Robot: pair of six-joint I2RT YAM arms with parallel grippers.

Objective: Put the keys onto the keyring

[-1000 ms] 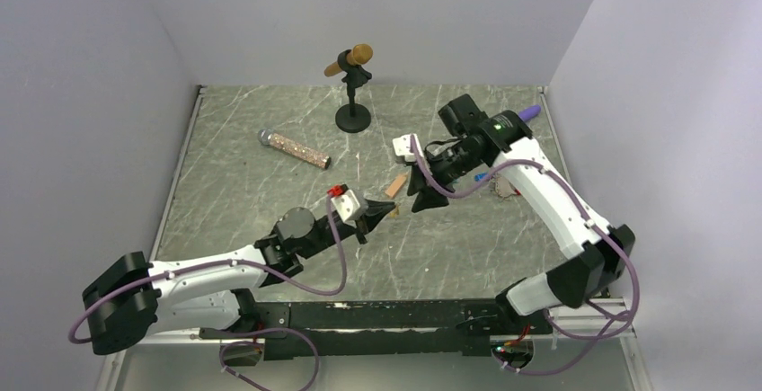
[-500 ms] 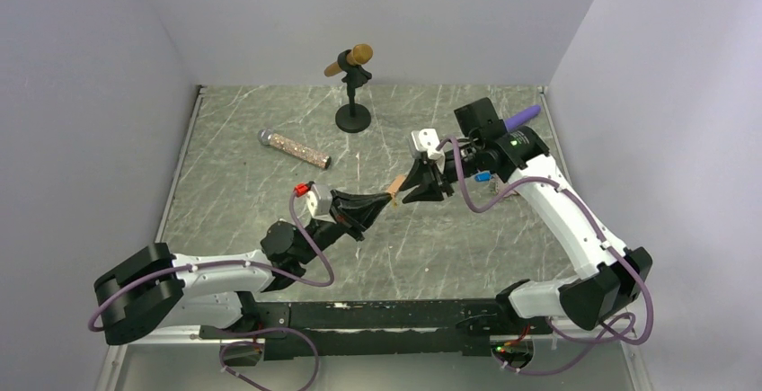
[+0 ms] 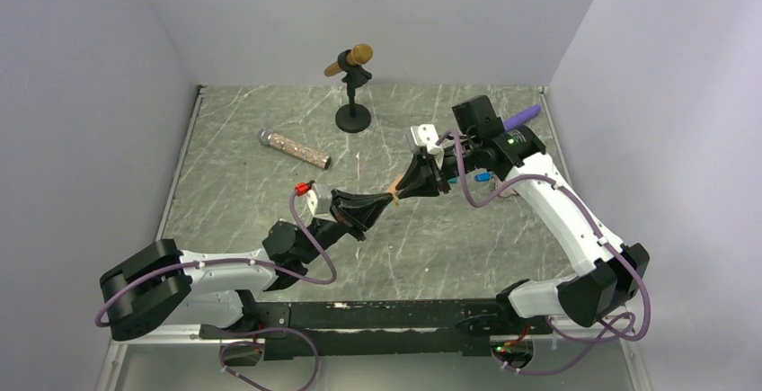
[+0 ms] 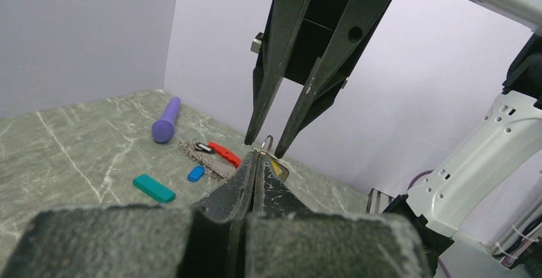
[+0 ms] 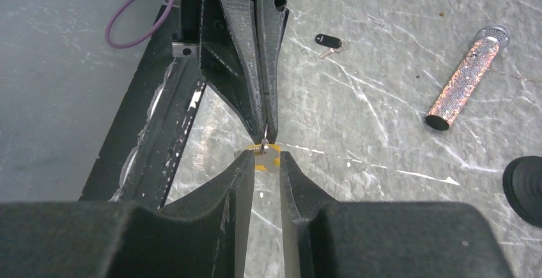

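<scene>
My left gripper point(image 3: 386, 199) is shut on a yellow key point(image 4: 279, 168) and holds it in the air over the table's middle. The key's small metal loop point(image 4: 267, 142) sticks out past the tips. My right gripper point(image 3: 398, 194) is open, tip to tip with the left one, its fingers either side of the yellow key point(image 5: 267, 156). The keyring, with its red fob point(image 4: 224, 153) and silvery chain point(image 4: 190, 149), lies on the table at the right. A blue key point(image 4: 196, 173) lies beside it. A black key point(image 5: 327, 40) lies apart on the table.
A teal block point(image 4: 153, 188) and a purple stick point(image 4: 166, 119) lie near the keyring. A salmon block point(image 3: 396, 182) sits under the grippers. A glitter microphone point(image 3: 295, 148) lies at the left; a stand point(image 3: 353, 119) with a microphone is at the back.
My left arm has moved up a little with the key. My right gripper has come in to meet it, so the tips now touch end to end.
</scene>
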